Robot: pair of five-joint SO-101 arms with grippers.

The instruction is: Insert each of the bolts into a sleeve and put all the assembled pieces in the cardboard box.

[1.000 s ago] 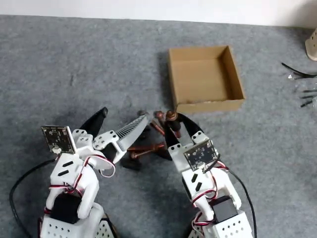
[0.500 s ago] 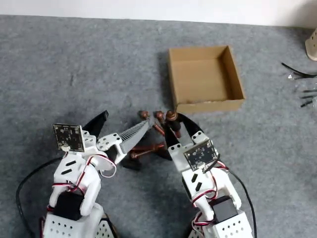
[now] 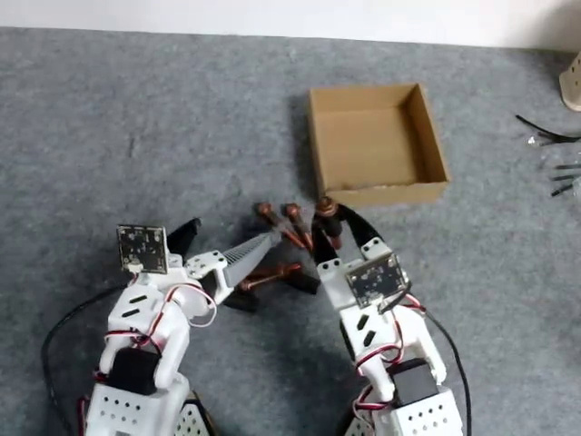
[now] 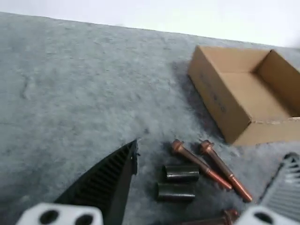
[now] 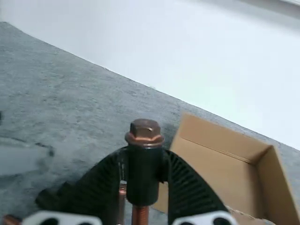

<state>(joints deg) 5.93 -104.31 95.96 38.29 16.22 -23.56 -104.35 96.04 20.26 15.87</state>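
Note:
My right gripper [image 3: 329, 229] is shut on a black sleeve [image 5: 143, 176] with a copper bolt [image 5: 144, 131] through it, held upright just in front of the cardboard box [image 3: 381, 193]. The box [image 5: 220, 159] looks empty. My left gripper [image 3: 221, 242] stands open over the loose parts, holding nothing. Between its fingers lie two copper bolts [image 4: 197, 162] [image 4: 226, 171] side by side, and two black sleeves [image 4: 182, 173] [image 4: 174, 192] next to them. A third bolt [image 3: 270, 275] lies across, nearer the arms.
The grey carpet runs on to the left and behind the box [image 4: 220, 103]. Black cables and small tools [image 3: 554, 138] lie at the far right edge, with a pale object [image 3: 572, 82] above them.
The left arm has come straight down a little, still open. The right gripper with the sleeved bolt has shifted slightly right, toward the box.

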